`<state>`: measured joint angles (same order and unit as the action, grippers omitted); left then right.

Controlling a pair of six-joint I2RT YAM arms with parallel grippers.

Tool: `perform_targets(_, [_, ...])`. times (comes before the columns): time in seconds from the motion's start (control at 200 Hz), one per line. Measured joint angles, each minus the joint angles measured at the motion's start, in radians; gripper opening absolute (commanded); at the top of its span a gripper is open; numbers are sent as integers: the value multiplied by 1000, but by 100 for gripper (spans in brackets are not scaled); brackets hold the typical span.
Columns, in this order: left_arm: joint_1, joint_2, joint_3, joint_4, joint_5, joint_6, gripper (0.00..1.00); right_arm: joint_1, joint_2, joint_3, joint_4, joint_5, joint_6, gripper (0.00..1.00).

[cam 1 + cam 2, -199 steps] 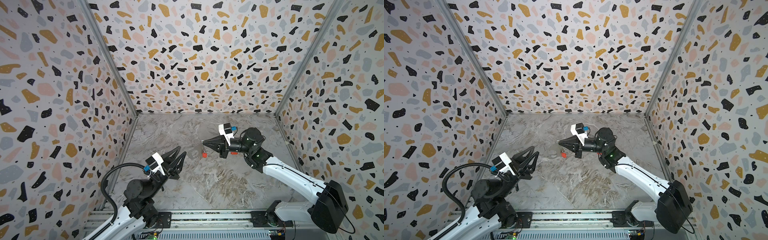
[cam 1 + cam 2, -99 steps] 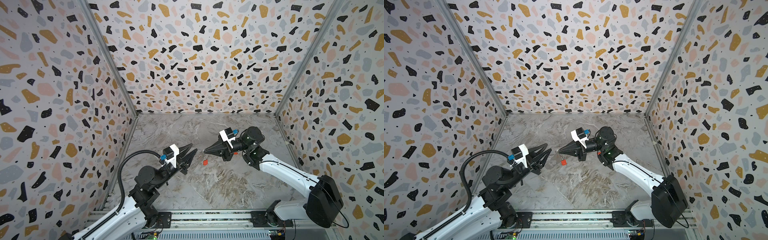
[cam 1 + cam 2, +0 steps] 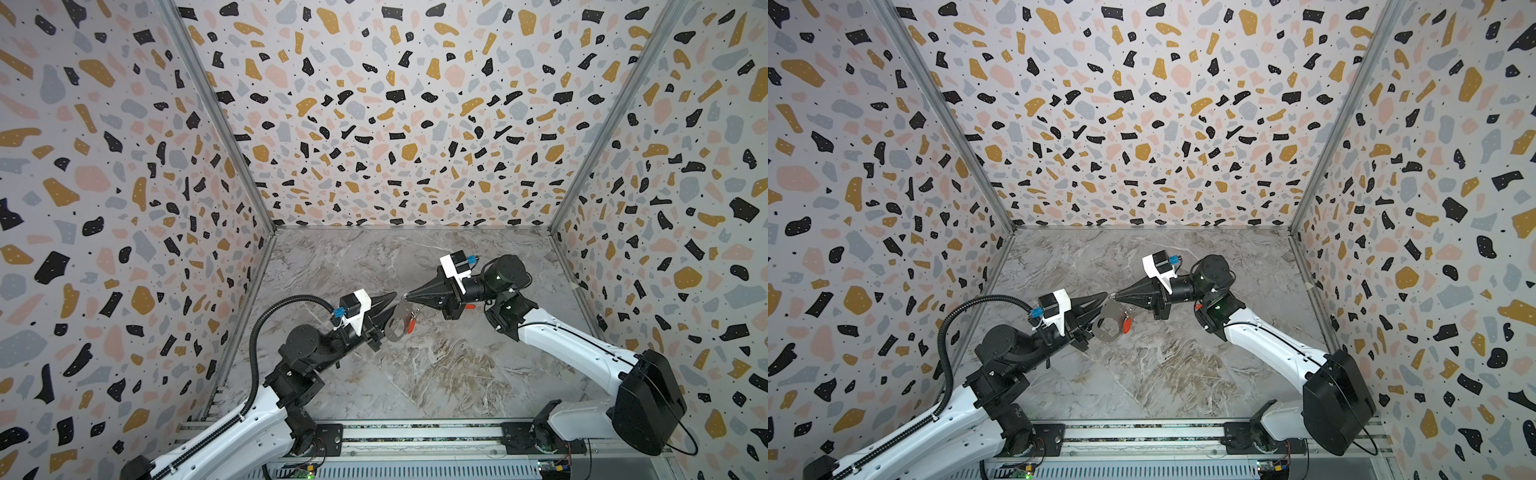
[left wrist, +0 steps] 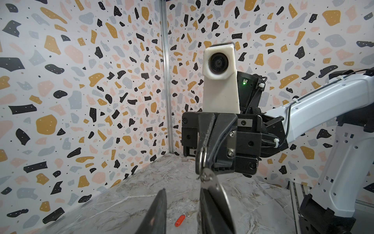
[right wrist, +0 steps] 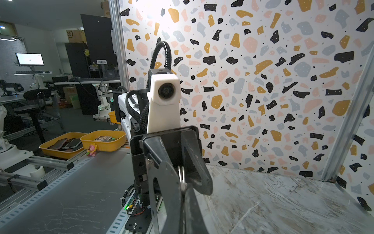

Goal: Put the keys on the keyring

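**Top views.** The left gripper (image 3: 390,312) has been brought in from the near left side to the middle of the marbled floor (image 3: 436,374). Its fingers (image 3: 382,301), though narrowed a little, are spread on either side of the keyring (image 3: 401,309). The right gripper (image 3: 406,296) has been kept near the middle with its fingers pressed together. The keyring hangs from its tips, clear of the floor, and a tagged key (image 3: 411,325) dangles beside the plate, apparently already threaded on. The arrangement is matched in both top views.

**Left wrist view.** The wire loop (image 4: 201,160) at the keyring's upper end is shown pinched by the right fingers (image 4: 222,129). The second key (image 4: 180,220) is left lying on the floor, well apart from both grippers.

**Right wrist view.** The loop is seen in the gap between the left fingers (image 5: 195,162). The plate is clearly made out here in front of one of them, but contact cannot be confirmed.

A hand-over of the keyring is judged to be under way, by which the right gripper would be freed for the second key.
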<state>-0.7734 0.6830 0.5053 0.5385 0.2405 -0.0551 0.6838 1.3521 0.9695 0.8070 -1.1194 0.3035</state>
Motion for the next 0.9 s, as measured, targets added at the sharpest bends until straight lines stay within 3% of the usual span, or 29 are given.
perform_targets(0.901, [5,-77,-60,46,24,-8,29,51,10,-3,10,16,-1,0])
